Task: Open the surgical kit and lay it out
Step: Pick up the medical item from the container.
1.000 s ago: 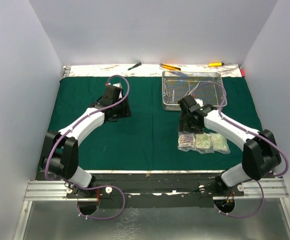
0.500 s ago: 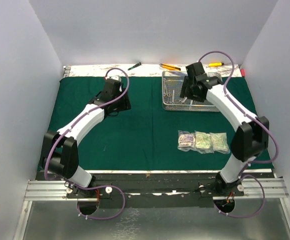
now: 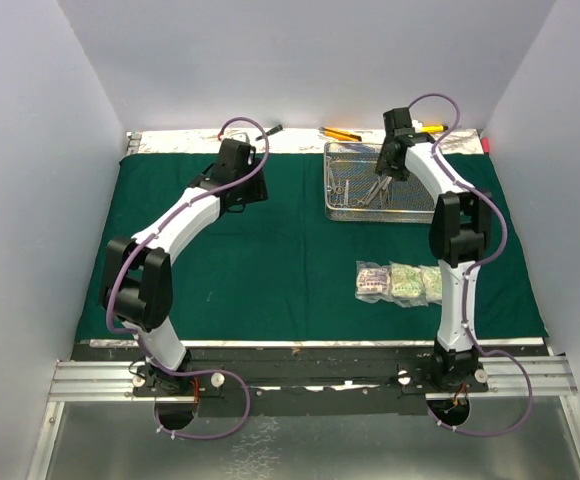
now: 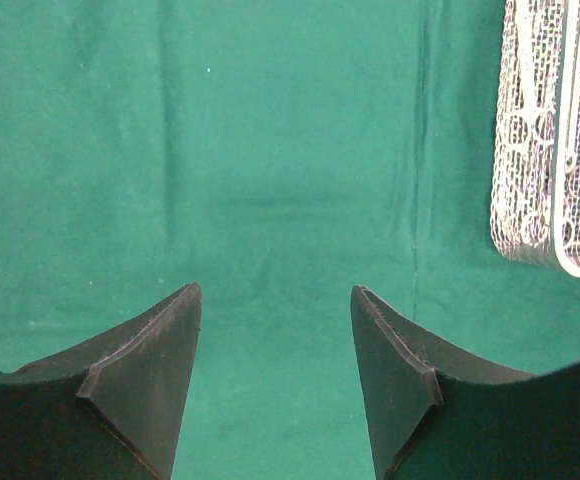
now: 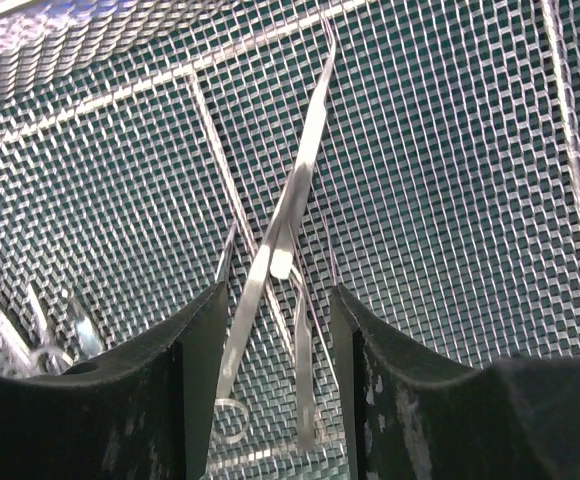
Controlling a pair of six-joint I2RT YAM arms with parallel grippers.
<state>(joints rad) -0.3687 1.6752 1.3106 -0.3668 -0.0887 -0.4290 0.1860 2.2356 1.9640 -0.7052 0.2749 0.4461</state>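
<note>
The dark green cloth (image 3: 270,260) lies spread flat. The silver wire-mesh tray (image 3: 415,205) stands on it at the back right. Three clear packets (image 3: 407,283) lie in a row at the front right. My right gripper (image 3: 388,176) is open and low inside the tray (image 5: 450,200). Its fingers straddle long steel tweezers (image 5: 295,190) and a ring-handled clamp (image 5: 225,420) without closing on them. My left gripper (image 3: 242,195) is open and empty over bare cloth (image 4: 270,150), with the tray's left end (image 4: 530,200) to its right.
A green-handled tool (image 3: 268,131), an orange one (image 3: 340,133) and a yellow one (image 3: 430,128) lie on the strip behind the cloth. A small red object (image 3: 486,144) sits at the back right corner. White walls close in three sides.
My right arm has swung from the packets at the front to the back and lowered into the tray. My left gripper has shifted a little toward the back.
</note>
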